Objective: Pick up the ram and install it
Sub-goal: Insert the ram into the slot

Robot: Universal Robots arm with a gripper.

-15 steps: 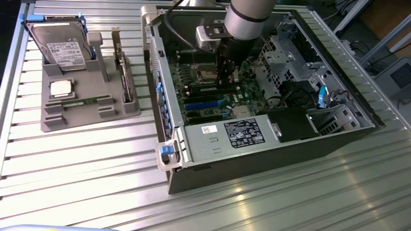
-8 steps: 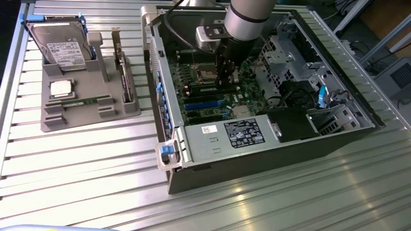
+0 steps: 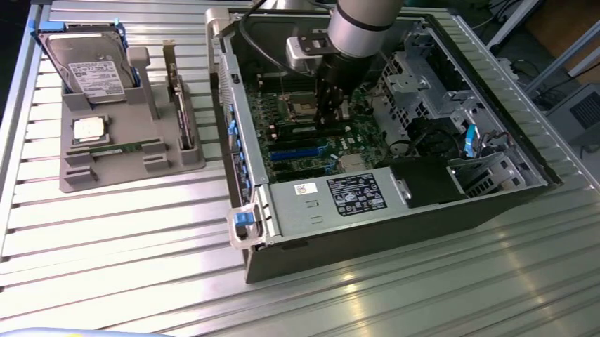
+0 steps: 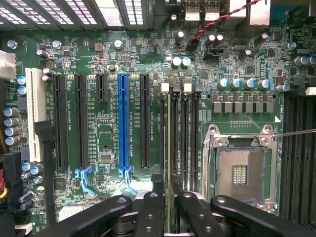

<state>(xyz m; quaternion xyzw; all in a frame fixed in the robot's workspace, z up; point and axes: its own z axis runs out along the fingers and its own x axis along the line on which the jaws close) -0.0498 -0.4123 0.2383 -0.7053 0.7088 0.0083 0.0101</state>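
Exterior high; wrist close (motherboard (image 4: 113,123) shared).

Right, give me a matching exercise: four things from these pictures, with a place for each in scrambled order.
Things:
1. ram
2. hard drive
3. gripper
4. CPU socket

Places:
A. upright in the grey holder, outside the case
B. on the motherboard, empty, beside the memory slots
C. edge-on in a memory slot
D. directly above the ram

Pairs: 1-C, 2-A, 3-D, 4-B
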